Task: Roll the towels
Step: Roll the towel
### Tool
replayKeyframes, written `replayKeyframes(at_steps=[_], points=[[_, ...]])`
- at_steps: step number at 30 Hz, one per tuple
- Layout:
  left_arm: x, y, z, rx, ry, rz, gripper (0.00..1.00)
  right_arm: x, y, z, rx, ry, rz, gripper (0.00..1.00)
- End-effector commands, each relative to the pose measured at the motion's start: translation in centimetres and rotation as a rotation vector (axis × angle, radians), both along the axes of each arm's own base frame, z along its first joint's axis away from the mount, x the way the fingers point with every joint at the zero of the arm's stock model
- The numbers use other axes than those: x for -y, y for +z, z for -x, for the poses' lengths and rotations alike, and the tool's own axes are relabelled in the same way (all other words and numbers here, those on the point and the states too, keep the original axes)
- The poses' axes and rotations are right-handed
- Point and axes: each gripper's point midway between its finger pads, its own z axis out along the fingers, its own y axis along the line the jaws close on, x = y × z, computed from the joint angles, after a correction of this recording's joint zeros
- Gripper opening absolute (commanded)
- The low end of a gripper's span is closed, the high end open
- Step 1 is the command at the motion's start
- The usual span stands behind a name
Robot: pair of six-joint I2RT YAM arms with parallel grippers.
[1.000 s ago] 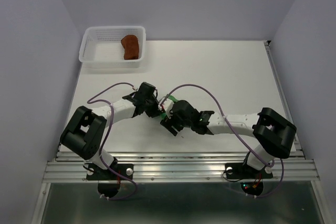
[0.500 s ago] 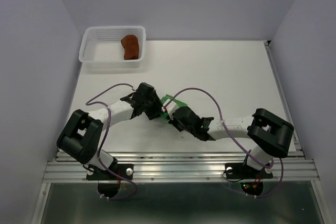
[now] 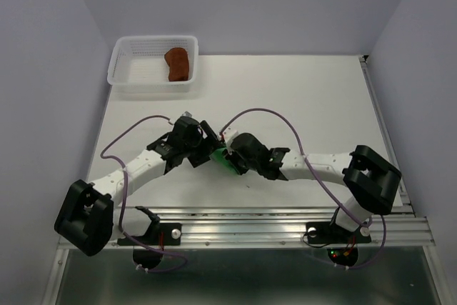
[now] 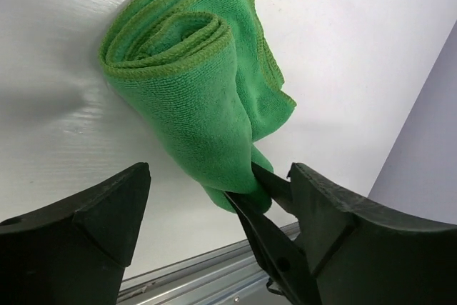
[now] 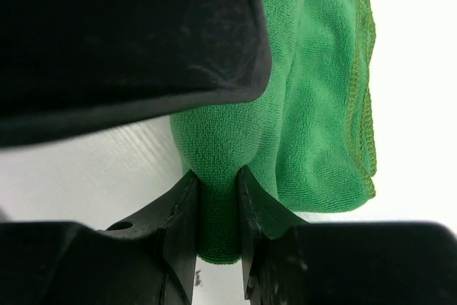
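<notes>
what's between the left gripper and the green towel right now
Only the right gripper: its fingers pinch the near end of the green towel, right in the gap between the open jaws of the left gripper. Nothing else visible.

The white bench [image 3: 307, 98] carries a white mesh basket [image 3: 146, 85] at its far left corner. A rolled green towel [image 3: 221, 156] lies on its surface near the front middle.
</notes>
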Motion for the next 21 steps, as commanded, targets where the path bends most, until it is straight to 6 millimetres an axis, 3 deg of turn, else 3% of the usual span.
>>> replayKeyframes(at_steps=[1,3,5,10,11,12,21], points=[[-1.4,-0.2,0.7,0.002,0.043,-0.037,0.95,-0.6,1.1,1.1,-0.182,-0.003,-0.079,0.10],[-1.7,-0.4,1.0,-0.004,0.046,-0.045,0.96,-0.2,2.1,-0.1,-0.259,-0.022,-0.162,0.10],[-1.8,-0.4,1.1,-0.003,0.048,-0.045,0.96,-0.6,2.7,0.4,-0.362,0.014,-0.240,0.10],[-1.7,-0.3,0.9,0.000,0.051,-0.039,0.96,0.1,2.1,-0.9,-0.502,0.000,-0.310,0.10],[-1.6,-0.3,0.8,0.001,0.049,-0.038,0.96,0.7,1.7,-2.1,-0.537,-0.030,-0.332,0.08],[-1.5,-0.2,0.8,0.006,0.045,-0.036,0.96,0.4,2.0,-1.5,-0.570,-0.013,-0.352,0.07],[-0.1,0.3,-0.7,0.047,0.009,-0.006,0.96,1.7,2.3,-3.9,-0.854,-0.016,-0.554,0.03]])
